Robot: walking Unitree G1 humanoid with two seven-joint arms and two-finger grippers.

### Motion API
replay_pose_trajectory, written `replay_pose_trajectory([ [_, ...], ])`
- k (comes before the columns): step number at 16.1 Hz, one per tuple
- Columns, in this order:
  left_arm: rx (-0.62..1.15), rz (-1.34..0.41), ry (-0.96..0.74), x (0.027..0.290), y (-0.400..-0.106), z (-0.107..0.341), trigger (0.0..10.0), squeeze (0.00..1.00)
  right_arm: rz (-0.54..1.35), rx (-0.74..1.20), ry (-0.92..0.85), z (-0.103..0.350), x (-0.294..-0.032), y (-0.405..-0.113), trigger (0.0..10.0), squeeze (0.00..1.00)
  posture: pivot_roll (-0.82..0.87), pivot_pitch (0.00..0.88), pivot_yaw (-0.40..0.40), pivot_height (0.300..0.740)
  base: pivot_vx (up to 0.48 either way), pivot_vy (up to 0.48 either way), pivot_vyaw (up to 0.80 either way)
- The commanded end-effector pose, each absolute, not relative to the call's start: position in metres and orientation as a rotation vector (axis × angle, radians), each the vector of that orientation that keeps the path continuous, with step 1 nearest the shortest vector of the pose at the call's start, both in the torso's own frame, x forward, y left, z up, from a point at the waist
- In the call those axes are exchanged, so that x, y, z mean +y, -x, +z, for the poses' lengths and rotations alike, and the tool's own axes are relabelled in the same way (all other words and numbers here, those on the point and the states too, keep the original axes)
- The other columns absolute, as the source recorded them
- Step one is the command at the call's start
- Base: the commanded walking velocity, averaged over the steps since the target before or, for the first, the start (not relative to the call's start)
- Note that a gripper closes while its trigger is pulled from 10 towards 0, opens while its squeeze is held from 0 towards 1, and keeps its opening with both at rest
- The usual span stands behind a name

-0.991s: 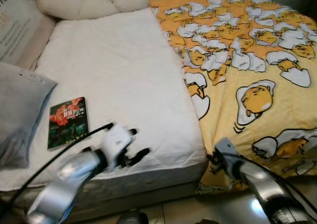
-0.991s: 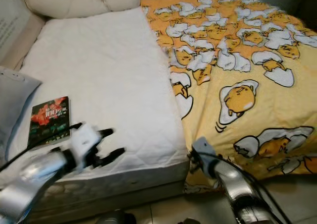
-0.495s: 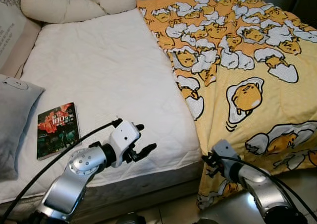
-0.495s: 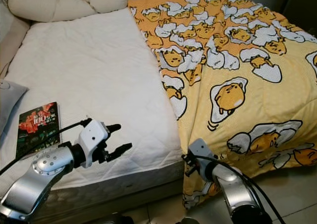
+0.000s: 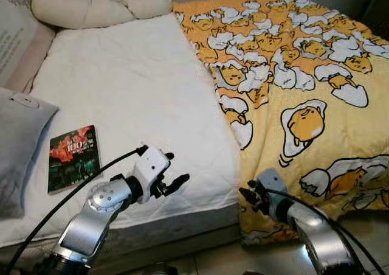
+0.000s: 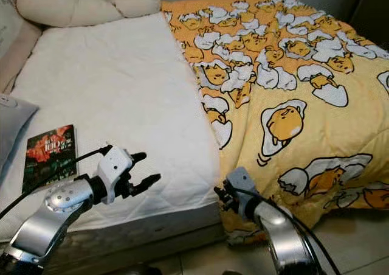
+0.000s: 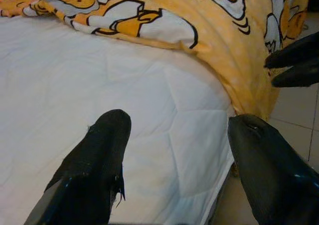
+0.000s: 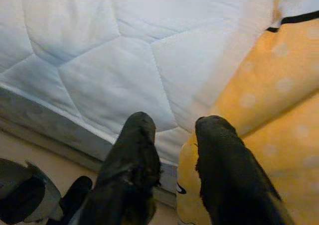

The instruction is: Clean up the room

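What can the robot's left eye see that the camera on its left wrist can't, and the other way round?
The left eye view takes in the book, the grey pillow, the long cream bolster and the left claw over the white mattress. The left wrist view gives a close look between that claw's spread fingers at the mattress corner and the tiled floor. Both show the mattress, the yellow egg-print blanket and the right claw.

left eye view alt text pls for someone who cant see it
A bed seen from above: bare white mattress on the left, a yellow egg-print duvet covering the right. The left gripper hovers open over the mattress's near edge; the right gripper is at the duvet's near corner. A book lies beside a grey pillow.
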State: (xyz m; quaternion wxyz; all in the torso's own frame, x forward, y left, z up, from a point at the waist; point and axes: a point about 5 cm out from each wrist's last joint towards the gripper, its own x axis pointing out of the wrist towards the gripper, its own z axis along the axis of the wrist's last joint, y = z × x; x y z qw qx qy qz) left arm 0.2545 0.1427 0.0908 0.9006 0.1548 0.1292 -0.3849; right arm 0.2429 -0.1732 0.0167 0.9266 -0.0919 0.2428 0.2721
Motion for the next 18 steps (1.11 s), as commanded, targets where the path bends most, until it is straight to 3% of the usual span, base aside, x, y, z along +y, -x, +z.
replay_pose_trajectory([
  [1, 0.263, -0.77, -0.303, 0.149, -0.257, 0.092, 10.0, 0.0, 0.487, 0.429, 0.153, 0.03, -0.174, -0.249, 10.0, 1.0, -0.07, 0.0, 0.084, 0.74, 0.0, 0.0, 0.0],
  [5, 0.253, -0.63, -0.22, 0.152, -0.264, 0.089, 10.0, 0.0, 0.064, 0.29, 0.084, 0.054, -0.188, -0.261, 10.0, 1.0, -0.09, 0.0, 0.093, 0.74, 0.0, 0.0, 0.0],
  [10, 0.223, -0.446, -0.162, 0.158, -0.276, 0.091, 10.0, 0.0, -0.036, 0.106, 0.061, 0.083, -0.173, -0.265, 10.0, 1.0, -0.09, 0.0, 0.073, 0.74, 0.0, -0.384, 0.0],
  [14, 0.204, -0.376, -0.158, 0.16, -0.284, 0.096, 10.0, 0.0, -0.109, 0.224, 0.108, 0.078, -0.179, -0.275, 10.0, 1.0, -0.06, 0.0, 0.044, 0.74, 0.0, -0.48, 0.0],
  [18, 0.194, -0.335, -0.16, 0.164, -0.287, 0.099, 10.0, 0.0, -0.093, 0.171, 0.077, 0.084, -0.173, -0.282, 10.0, 1.0, -0.03, 0.0, 0.037, 0.74, 0.0, -0.48, 0.0],
])
